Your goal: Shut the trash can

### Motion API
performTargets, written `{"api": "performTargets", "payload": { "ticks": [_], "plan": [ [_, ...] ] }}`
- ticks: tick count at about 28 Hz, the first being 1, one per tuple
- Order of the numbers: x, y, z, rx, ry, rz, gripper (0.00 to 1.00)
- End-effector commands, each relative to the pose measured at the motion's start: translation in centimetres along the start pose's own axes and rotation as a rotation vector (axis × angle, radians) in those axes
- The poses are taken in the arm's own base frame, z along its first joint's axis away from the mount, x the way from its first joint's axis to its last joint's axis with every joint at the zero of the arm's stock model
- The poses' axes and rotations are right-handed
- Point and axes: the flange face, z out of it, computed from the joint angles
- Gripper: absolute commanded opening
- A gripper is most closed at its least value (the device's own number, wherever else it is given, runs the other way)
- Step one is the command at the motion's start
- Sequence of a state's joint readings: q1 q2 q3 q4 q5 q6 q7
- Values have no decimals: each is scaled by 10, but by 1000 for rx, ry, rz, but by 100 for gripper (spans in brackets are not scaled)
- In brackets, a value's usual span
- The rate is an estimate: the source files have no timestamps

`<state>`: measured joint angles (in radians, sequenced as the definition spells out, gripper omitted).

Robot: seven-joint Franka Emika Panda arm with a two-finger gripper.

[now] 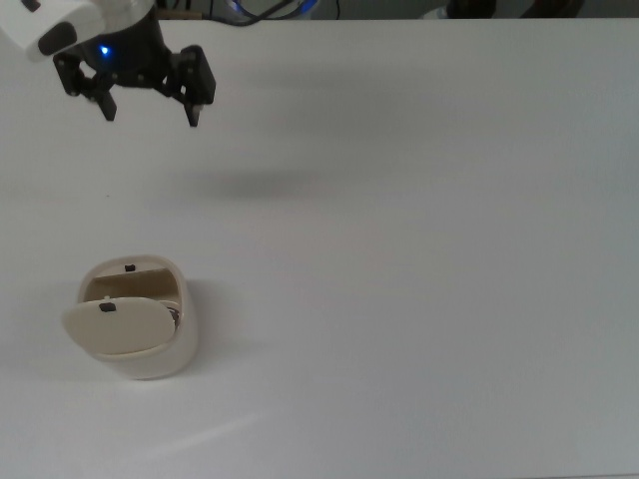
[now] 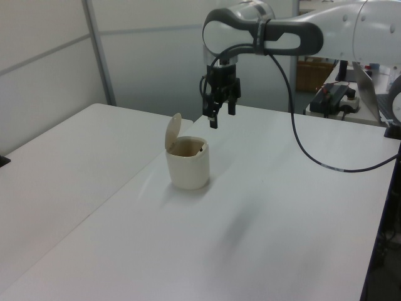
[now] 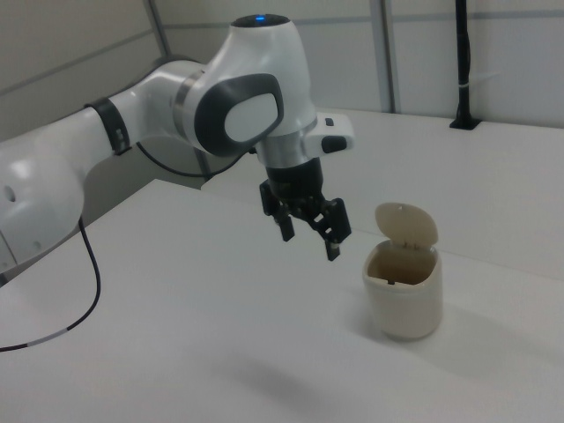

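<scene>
The trash can [image 1: 155, 351] is a small cream bin standing on the white table at the top view's lower left. Its hinged lid [image 1: 115, 325] is swung up and stands open, showing the dark tab and the hollow inside. In the left view the trash can [image 2: 188, 166] has its lid [image 2: 172, 130] upright on the left view's left side. In the right view the lid [image 3: 405, 226] rises behind the trash can [image 3: 404, 300]. My gripper [image 1: 152, 112] hangs open and empty, well apart from the can, at the top view's upper left. It also shows as the gripper [image 2: 220, 116] and the gripper [image 3: 310, 243].
A dark cable [image 2: 301, 147] loops from the arm over the table in the left view. The table's right edge [image 2: 376, 251] drops off beside a cluttered bench. Wall panels stand behind the table [image 3: 176, 335].
</scene>
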<state>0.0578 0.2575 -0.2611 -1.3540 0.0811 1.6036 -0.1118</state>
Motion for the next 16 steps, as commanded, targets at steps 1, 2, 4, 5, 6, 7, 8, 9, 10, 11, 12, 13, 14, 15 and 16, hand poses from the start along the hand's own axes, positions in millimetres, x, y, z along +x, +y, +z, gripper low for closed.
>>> {"api": "performTargets", "payload": {
  "ticks": [1,2,4,5,6,7,8,9,10,11,12,13,14,15,16],
  "plan": [
    [-20,-16,-16,24,-48,-31,100],
    [-21,-18,-17,24,-53,-37,100],
    [-23,-19,-18,24,-63,-46,100],
    [-24,-22,-17,25,-73,-56,100],
    [-25,-26,-16,24,-80,-62,100],
    [-25,-28,-16,22,-80,-65,100],
    [-25,-29,-16,22,-80,-66,100],
    [-25,-29,-16,22,-80,-66,100],
    [-25,-29,-16,21,-80,-68,100],
    [-25,-31,-16,21,-80,-71,100],
    [-25,-33,-16,19,-80,-74,100],
    [-25,-32,-16,14,-81,-74,100],
    [-25,-33,-16,11,-81,-75,100],
    [-25,-33,-15,10,-83,-75,100],
    [-25,-33,-15,9,-83,-76,100]
  ]
}}
